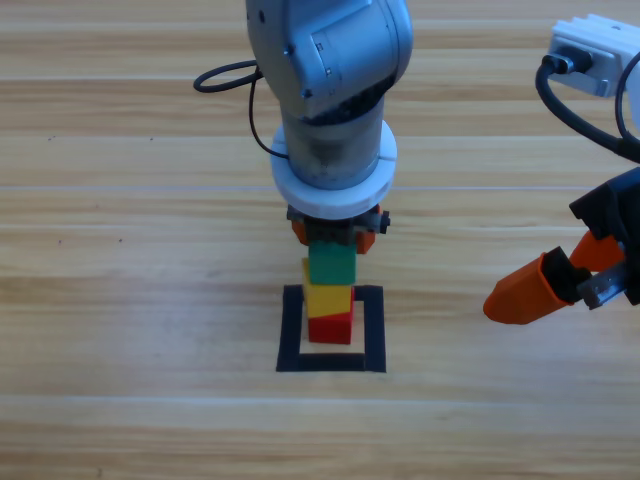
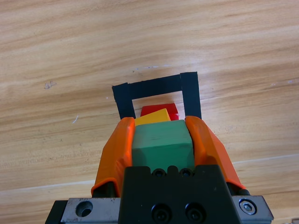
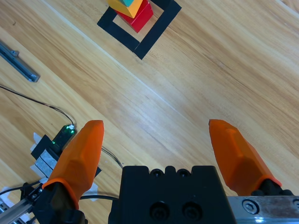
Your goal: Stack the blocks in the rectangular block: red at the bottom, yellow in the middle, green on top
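The red cube (image 1: pixel 332 327) rests inside the black tape rectangle (image 1: pixel 292 330), and the yellow cube (image 1: pixel 327 298) sits on it. At the top is the teal-green cube (image 1: pixel 331 264), level with the yellow cube's upper face; I cannot tell whether they touch. My left gripper (image 1: pixel 332 238) comes down over the stack and is shut on the green cube (image 2: pixel 162 143), one orange jaw on each side. Past it the left wrist view shows the yellow cube (image 2: pixel 152 117), the red cube (image 2: pixel 160 110) and the tape rectangle (image 2: pixel 156 86). My right gripper (image 1: pixel 548 274) waits open at the right edge.
The right wrist view shows the stack's red cube (image 3: pixel 140 16) in the tape rectangle (image 3: pixel 154 35) far off, bare wood between. On the table at that view's left lie a metal rail (image 3: pixel 18 63), a small circuit board with a green light (image 3: pixel 51 147) and thin cables.
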Controlling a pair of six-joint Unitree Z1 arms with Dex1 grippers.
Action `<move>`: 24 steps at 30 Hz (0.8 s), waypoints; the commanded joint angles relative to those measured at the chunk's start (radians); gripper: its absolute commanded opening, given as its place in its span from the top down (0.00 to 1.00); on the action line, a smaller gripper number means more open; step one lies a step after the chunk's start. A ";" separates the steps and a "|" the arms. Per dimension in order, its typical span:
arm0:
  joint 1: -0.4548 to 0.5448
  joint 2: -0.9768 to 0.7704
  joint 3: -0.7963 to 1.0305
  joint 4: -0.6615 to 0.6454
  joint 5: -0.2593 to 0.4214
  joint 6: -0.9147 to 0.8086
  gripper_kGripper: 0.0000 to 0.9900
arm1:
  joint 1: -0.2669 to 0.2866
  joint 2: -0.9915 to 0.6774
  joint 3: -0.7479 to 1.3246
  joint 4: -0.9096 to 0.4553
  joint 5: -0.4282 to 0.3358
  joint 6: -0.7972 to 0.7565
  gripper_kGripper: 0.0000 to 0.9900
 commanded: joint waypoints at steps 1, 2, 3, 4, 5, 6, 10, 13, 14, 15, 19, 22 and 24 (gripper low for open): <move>0.000 0.042 0.032 -0.016 0.012 0.009 0.99 | -0.033 -0.024 0.008 0.014 0.011 -0.005 0.00; 0.000 0.042 0.034 -0.016 0.012 0.009 0.99 | -0.033 -0.024 0.008 0.014 0.011 -0.005 0.00; 0.000 0.041 0.034 -0.016 0.012 0.009 0.99 | -0.033 -0.024 0.008 0.014 0.011 -0.006 0.00; 0.000 0.038 0.034 -0.016 0.012 0.009 0.99 | -0.033 -0.024 0.008 0.014 0.011 -0.006 0.00; 0.000 0.033 0.034 -0.016 0.012 0.009 0.97 | -0.033 -0.026 0.008 0.014 0.011 -0.006 0.00; 0.000 0.029 0.032 -0.016 0.012 0.009 0.92 | -0.033 -0.026 0.008 0.014 0.011 -0.010 0.00; 0.000 -0.002 0.037 -0.016 0.012 -0.002 0.19 | -0.033 -0.041 0.011 0.014 -0.015 -0.029 0.00; -0.001 -0.028 0.051 -0.016 0.012 -0.009 0.00 | -0.033 -0.043 0.011 0.016 -0.056 -0.049 0.00; -0.001 -0.033 0.052 -0.016 0.013 -0.009 0.00 | -0.033 -0.044 0.014 0.016 -0.056 -0.051 0.00; -0.001 -0.039 0.052 -0.016 0.013 -0.009 0.00 | -0.033 -0.049 0.018 0.016 -0.053 -0.049 0.00; -0.004 -0.057 0.061 -0.016 0.018 -0.015 0.00 | -0.033 -0.064 0.017 0.016 -0.047 -0.052 0.00; -0.007 -0.062 0.061 -0.016 0.018 -0.020 0.00 | -0.033 -0.084 0.021 0.016 -0.042 -0.056 0.00; -0.007 -0.071 0.055 -0.018 0.020 -0.020 0.00 | -0.033 -0.101 0.026 0.016 -0.041 -0.056 0.00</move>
